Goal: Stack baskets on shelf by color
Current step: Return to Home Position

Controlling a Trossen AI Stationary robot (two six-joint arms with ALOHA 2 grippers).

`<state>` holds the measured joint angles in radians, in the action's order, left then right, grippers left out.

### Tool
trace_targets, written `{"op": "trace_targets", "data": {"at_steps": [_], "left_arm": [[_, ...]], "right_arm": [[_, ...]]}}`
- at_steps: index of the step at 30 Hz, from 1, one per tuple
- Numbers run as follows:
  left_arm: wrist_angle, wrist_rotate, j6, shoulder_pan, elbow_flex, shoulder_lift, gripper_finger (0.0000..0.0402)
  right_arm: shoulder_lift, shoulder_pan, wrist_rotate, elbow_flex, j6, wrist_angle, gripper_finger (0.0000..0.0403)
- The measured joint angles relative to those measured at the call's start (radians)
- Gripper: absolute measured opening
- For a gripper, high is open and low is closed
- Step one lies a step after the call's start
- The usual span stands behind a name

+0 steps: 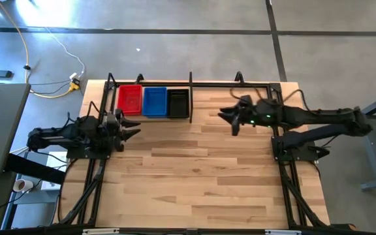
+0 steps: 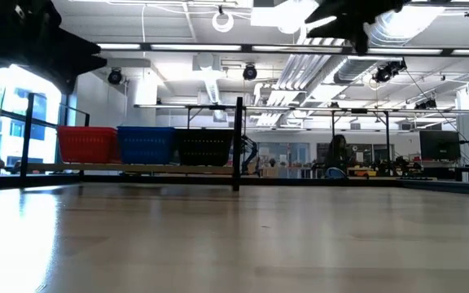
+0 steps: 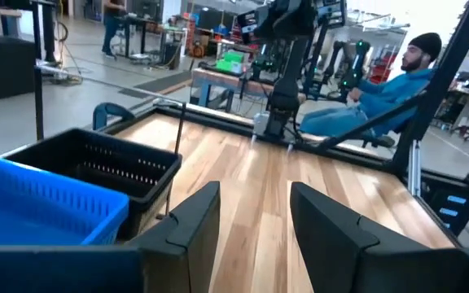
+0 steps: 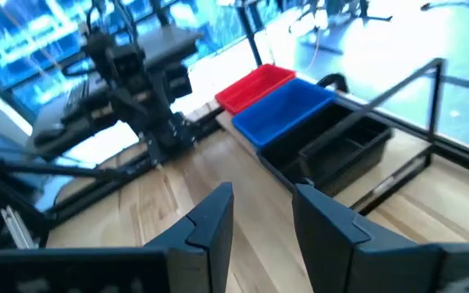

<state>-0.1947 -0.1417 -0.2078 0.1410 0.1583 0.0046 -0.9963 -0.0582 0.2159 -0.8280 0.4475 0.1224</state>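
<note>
Red, blue, black baskets (image 1: pixel 154 102) stand apart from open left hand (image 1: pixel 136 128), open right hand (image 1: pixel 227 122).

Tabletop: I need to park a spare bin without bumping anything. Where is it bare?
Bare: the tabletop between left claw and right claw, out to the near edge; also right of the divider. Crowded: left of it, red basket, blue basket, black basket side by side.
</note>
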Motion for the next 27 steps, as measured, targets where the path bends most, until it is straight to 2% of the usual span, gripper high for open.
{"op": "trace_targets", "data": {"at_steps": [7,11,16,22,27], "left_arm": [[0.088,0.001,-0.045,0.0,-0.073,0.001,0.0142],[0.097,-0.004,-0.125,0.001,-0.105,0.003,0.0142],[0.145,0.002,-0.131,0.001,-0.118,0.018,0.0142],[0.148,-0.002,-0.15,0.001,-0.118,0.028,0.0142],[0.148,-0.002,-0.072,0.001,-0.118,0.028,0.0142]], "right_arm": [[0.239,0.0,0.04,0.222,-0.009,-0.117,0.0114],[0.379,0.0,0.055,0.328,-0.025,-0.131,0.0114],[0.569,0.0,0.078,0.455,-0.03,-0.126,0.0114],[0.774,0.0,0.052,0.54,-0.054,-0.124,0.0114],[0.895,0.0,0.031,0.579,-0.089,-0.092,0.0114]]}}
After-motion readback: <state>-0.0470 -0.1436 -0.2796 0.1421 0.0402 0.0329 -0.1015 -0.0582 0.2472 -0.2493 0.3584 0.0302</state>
